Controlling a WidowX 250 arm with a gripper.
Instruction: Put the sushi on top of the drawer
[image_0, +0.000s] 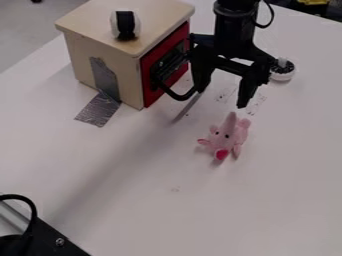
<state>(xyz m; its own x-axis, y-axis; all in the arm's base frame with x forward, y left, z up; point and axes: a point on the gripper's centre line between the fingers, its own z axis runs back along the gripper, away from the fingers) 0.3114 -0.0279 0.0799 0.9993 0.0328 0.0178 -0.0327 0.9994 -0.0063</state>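
Sushi (125, 25), one piece, white with a black band, sitting on the top of the drawer box (107, 70). Pincer (221, 98) out beside the box's red face, pointing down, its two fingers spread wide, nothing held between them. One finger overlaps the end of the black handle (175, 95) on that face; whether they touch, I cannot tell.

Count around the box: one box, one handle. One pink plush toy (226, 137), lying on the counter (180, 200) out from the red face. One round white-and-black piece (282, 70), well apart from the box, past the pincer. Silver tape (99, 108) runs down the box's plain wooden side onto the counter.
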